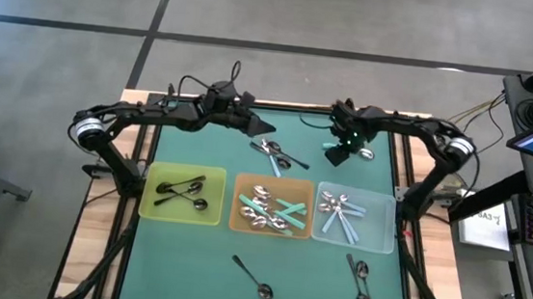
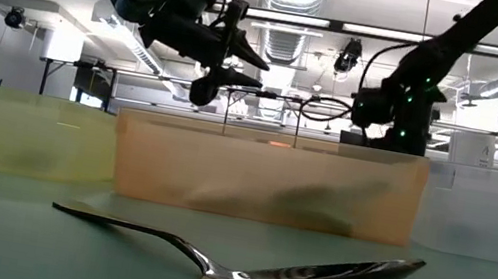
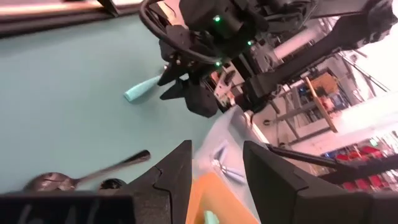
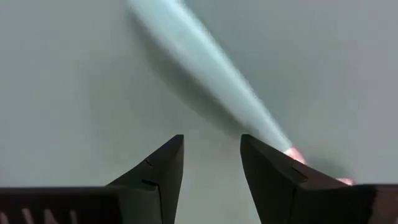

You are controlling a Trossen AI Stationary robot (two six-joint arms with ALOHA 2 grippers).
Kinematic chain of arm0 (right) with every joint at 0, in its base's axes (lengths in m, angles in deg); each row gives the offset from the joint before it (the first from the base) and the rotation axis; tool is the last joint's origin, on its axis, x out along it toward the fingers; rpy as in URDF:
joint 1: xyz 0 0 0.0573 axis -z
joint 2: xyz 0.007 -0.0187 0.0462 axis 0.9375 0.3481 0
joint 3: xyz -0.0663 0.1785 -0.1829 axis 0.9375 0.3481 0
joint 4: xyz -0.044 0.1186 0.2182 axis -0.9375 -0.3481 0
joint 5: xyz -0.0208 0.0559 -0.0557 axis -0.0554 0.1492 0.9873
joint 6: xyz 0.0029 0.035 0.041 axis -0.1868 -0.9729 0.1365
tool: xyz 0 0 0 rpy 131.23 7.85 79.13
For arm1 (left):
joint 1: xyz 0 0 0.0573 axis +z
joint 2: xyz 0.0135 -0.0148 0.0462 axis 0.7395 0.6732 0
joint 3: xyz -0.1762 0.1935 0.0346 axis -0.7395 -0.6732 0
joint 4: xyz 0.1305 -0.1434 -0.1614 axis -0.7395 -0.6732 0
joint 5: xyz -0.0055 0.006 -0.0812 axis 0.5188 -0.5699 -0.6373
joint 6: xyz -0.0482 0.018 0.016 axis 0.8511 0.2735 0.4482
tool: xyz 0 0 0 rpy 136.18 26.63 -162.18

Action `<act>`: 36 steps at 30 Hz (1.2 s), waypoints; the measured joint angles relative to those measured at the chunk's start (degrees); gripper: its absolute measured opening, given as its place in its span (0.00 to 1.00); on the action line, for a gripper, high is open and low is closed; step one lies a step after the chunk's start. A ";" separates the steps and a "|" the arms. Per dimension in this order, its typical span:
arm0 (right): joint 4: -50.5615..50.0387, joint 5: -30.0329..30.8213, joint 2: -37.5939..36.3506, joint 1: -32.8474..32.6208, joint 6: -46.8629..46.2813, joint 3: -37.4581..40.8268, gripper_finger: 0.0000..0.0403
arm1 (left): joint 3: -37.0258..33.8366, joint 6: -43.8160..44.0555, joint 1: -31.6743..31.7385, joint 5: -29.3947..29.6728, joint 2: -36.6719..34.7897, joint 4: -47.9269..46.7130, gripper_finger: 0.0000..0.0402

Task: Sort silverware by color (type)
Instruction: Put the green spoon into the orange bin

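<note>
The spoons are spread over the green mat [image 1: 189, 259], most already in three trays across its middle. The yellow tray [image 1: 150, 207] on the left holds black-handled spoons [image 1: 181, 188]. The orange tray [image 1: 237, 222] in the middle holds teal-handled spoons [image 1: 280, 214]. The clear tray [image 1: 381, 227] on the right holds pale blue spoons [image 1: 343, 214].

Loose ones: a small cluster [image 1: 274, 153] far of the orange tray, one black-handled spoon [image 1: 253, 276] near the front edge, and a few [image 1: 362, 279] at the near right. A pale spoon [image 1: 330, 145] lies at the far right, under the right gripper [image 1: 340, 156].

The right gripper's fingers [image 4: 158, 171] stand apart just over that spoon's blurred handle [image 4: 205, 62], not closed on it; the spoon's neck is partly hidden behind one finger. The left gripper [image 1: 259, 126] hangs above the far middle of the mat, fingers [image 3: 171, 180] apart and empty.

In the low view the trays' walls blur their contents.
</note>
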 joint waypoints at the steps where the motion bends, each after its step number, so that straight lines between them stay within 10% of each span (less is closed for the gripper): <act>1: 0.04 -0.04 0.89 0.40 0.09 -0.84 0.37 | 0.00 0.04 0.08 0.61 0.00 -0.01 0.31; 24: 0.90 4.11 12.13 1.17 13.35 -6.49 0.36 | 0.00 0.00 1.19 4.67 0.00 0.00 0.31; 36: 0.63 2.51 13.74 1.17 8.31 -6.40 0.11 | 0.00 -0.01 1.15 4.29 0.00 -0.05 0.31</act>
